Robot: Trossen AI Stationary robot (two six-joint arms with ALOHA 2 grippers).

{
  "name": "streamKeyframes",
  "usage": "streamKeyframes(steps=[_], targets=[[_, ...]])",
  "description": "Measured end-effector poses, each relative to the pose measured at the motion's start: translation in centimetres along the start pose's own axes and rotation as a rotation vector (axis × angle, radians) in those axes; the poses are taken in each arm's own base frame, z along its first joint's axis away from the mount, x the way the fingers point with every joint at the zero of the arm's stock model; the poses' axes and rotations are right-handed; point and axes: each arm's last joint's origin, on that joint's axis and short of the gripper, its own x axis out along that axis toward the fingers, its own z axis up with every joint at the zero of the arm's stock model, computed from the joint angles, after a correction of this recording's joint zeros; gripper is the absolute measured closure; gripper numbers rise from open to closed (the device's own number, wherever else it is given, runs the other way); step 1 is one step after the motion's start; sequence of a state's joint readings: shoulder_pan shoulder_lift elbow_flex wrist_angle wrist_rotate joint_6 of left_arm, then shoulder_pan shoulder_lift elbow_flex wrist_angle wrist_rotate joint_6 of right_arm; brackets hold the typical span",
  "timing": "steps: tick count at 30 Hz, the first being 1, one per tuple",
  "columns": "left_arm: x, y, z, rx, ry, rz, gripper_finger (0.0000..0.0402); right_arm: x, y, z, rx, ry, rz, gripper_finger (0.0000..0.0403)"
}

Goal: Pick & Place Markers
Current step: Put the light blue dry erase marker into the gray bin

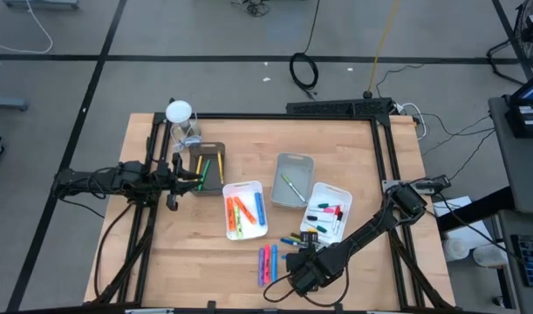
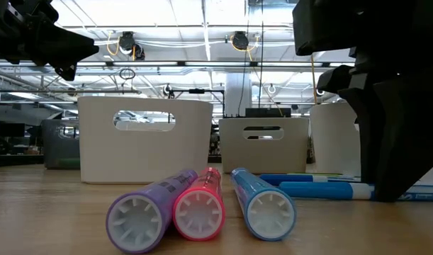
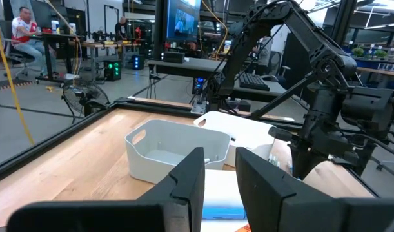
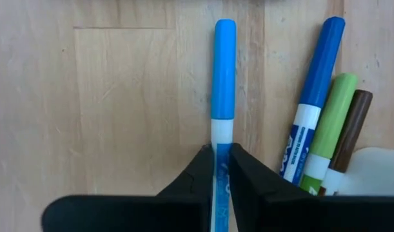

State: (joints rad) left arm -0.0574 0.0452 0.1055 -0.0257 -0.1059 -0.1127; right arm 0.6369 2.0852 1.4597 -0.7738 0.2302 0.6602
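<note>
A wooden tabletop (image 1: 161, 253) carries four trays: a brown tray (image 1: 215, 148) at the left, a white tray (image 1: 234, 191) beside it, a grey tray (image 1: 294, 162) and another white tray (image 1: 338, 194) to the right. A clear cup (image 1: 184, 129) stands near the brown tray, under a white round lamp (image 1: 179, 111). A coiled black cable (image 1: 304, 70) lies on the floor beyond.

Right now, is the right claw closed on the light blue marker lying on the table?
Yes, the right claw pinches the light blue marker between its fingers on the wood.

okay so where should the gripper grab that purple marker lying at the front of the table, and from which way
Grip the purple marker mid-barrel, coming straight down from above. It lies flat, touching the pink marker on one side, so one finger would have to wedge between them, likely nudging it aside first.
</note>
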Motion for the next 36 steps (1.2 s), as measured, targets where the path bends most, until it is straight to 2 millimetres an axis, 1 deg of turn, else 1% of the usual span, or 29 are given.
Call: streamKeyframes(steps=[5, 8, 10, 14, 16, 20, 24, 29, 33, 36], targets=[[0.0, 0.0, 0.0, 0.000, 0.000, 0.000, 0.0311, -1.7, -0.3, 0.3, 0.020, -0.043, 0.049, 0.0390], [0.0, 0.0, 0.0, 0.000, 0.000, 0.000, 0.0311, -3.5, -0.7, 0.6, 0.035, -0.084, 0.088, 0.0387], [0.0, 0.0, 0.0, 0.000, -0.001, 0.000, 0.0311, -5.0, -1.0, 0.8, 0.050, -0.129, 0.117, 0.0387], [0.0, 0.0, 0.0, 0.000, 0.000, 0.000, 0.0311, -6.9, -1.3, 1.4, 0.072, -0.224, 0.166, 0.0387], [0.0, 0.0, 0.0, 0.000, 0.000, 0.000, 0.0311, -8.2, -1.6, 1.7, 0.079, -0.296, 0.178, 0.0386], [0.0, 0.0, 0.0, 0.000, 0.000, 0.000, 0.0311, -10.4, -2.8, 2.7, 0.111, -0.426, 0.179, 0.0386], [0.0, 0.0, 0.0, 0.000, 0.000, 0.000, 0.0311, -12.1, -5.5, 3.7, 0.213, -0.528, 0.114, 0.0386], [0.0, 0.0, 0.0, 0.000, 0.000, 0.000, 0.0311, -13.6, -9.9, 5.1, 0.405, -0.611, 0.023, 0.0386], [0.0, 0.0, 0.0, 0.000, 0.000, 0.000, 0.0311, -14.0, -13.8, 5.9, 0.519, -0.618, -0.019, 0.0386], [0.0, 0.0, 0.0, 0.000, 0.000, 0.000, 0.0311, -13.4, -16.7, 6.3, 0.622, -0.581, -0.069, 0.0386]])
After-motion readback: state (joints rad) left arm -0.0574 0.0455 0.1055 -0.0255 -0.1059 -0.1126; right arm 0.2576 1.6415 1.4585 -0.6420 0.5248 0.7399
